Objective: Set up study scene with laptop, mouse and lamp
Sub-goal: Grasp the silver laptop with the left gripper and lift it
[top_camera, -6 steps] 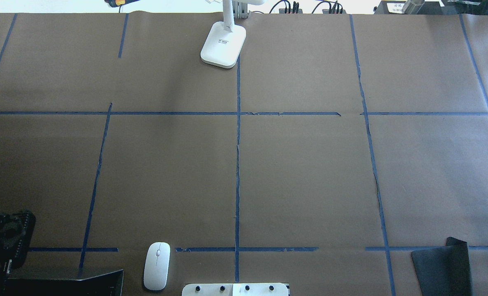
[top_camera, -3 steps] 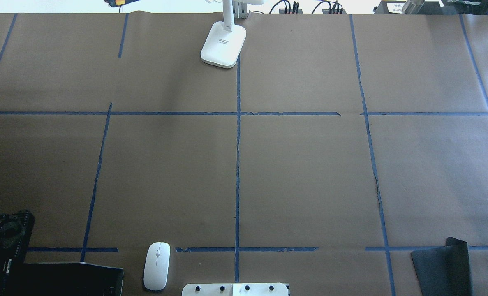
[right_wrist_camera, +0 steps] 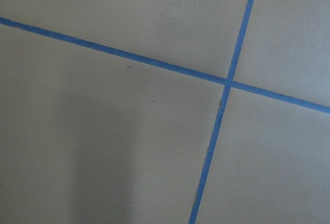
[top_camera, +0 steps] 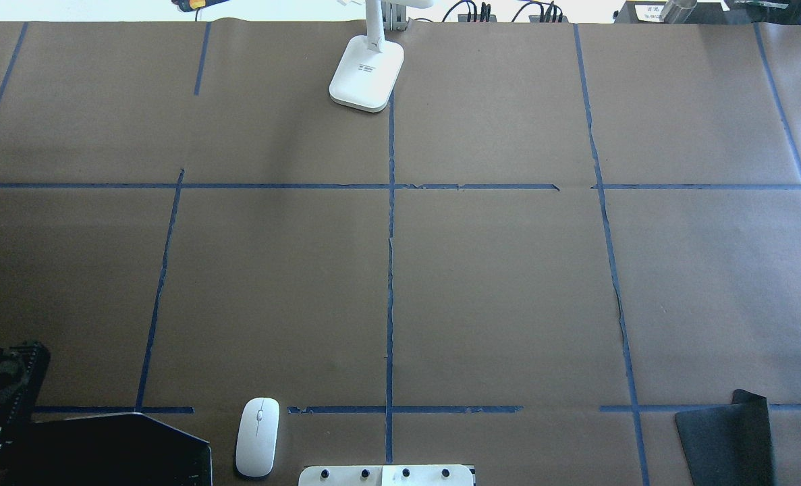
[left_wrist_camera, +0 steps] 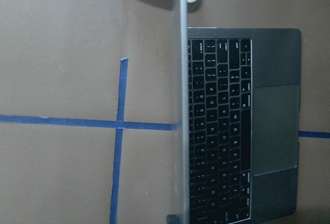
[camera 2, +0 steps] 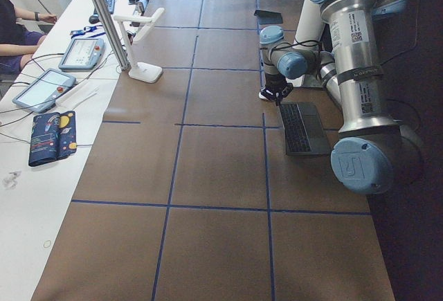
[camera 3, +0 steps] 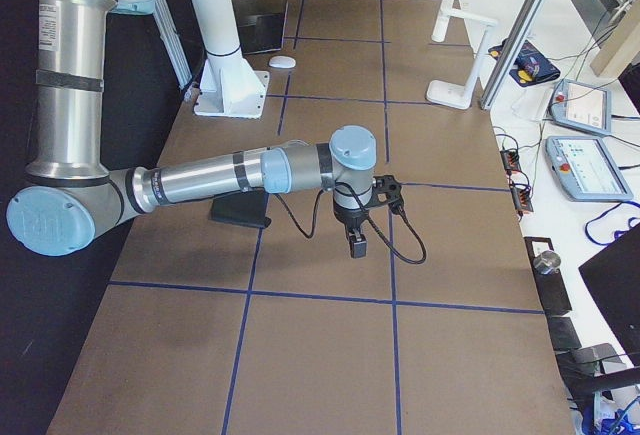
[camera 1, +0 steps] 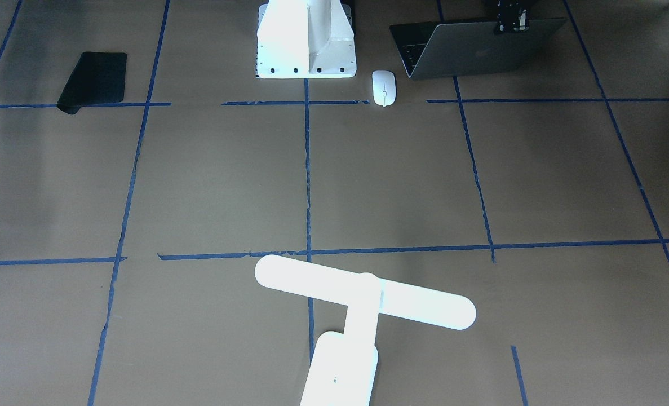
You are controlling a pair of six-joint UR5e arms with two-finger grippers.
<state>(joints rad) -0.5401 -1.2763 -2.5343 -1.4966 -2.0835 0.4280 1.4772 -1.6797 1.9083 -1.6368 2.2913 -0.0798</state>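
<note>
Your left arm is tucked in low by the robot's base, with the left gripper (camera 1: 512,21) pinched on the top edge of the laptop (camera 1: 481,53) lid. The grey laptop sits partly open at the robot's near-left edge of the table (top_camera: 508,283), black keys and trackpad showing. Just right of it the white mouse (top_camera: 258,435) lies flat. The lamp (top_camera: 366,73) stands at the far edge, and your right arm reaches out low with the right gripper (camera 3: 356,243) pointing down, though I can't tell whether it's open or closed.
</note>
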